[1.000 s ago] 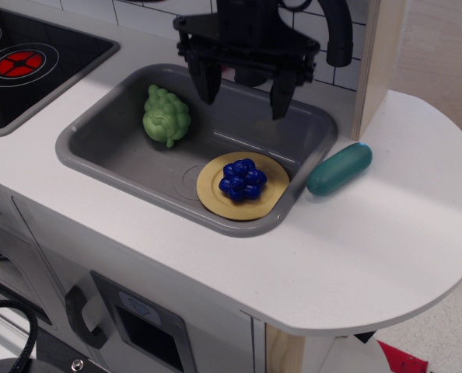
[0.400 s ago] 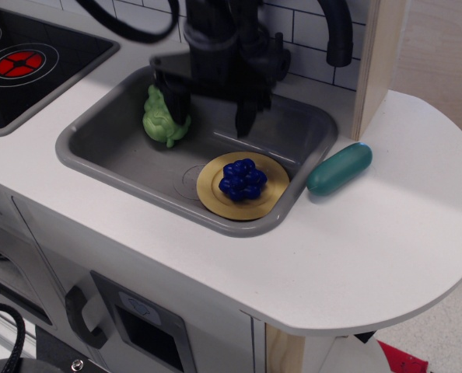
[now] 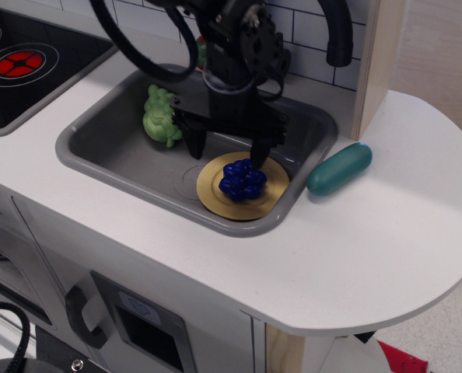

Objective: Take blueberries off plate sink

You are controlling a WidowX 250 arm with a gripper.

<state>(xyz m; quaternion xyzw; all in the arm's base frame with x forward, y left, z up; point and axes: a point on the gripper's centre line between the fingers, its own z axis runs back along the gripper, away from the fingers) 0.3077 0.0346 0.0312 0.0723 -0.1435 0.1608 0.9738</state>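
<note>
The blueberries (image 3: 242, 181), a glossy dark-blue cluster, lie on the mustard-yellow plate (image 3: 215, 194) in the front right part of the grey sink (image 3: 114, 148). My black gripper (image 3: 226, 150) is open and hangs low in the sink, just behind and left of the blueberries. Its right finger (image 3: 257, 152) reaches down to the back edge of the cluster, and its left finger (image 3: 195, 144) stands over the sink floor left of the plate. It holds nothing.
A bumpy light-green toy vegetable (image 3: 159, 116) lies in the sink's back left, partly behind my arm. A teal oblong toy (image 3: 339, 169) lies on the white counter right of the sink. The black stovetop (image 3: 21, 62) is at far left. A black faucet (image 3: 336, 31) rises behind.
My gripper has come forward and down into the sink, from near the back wall to just behind the blueberries. The blueberries and plate have not moved.
</note>
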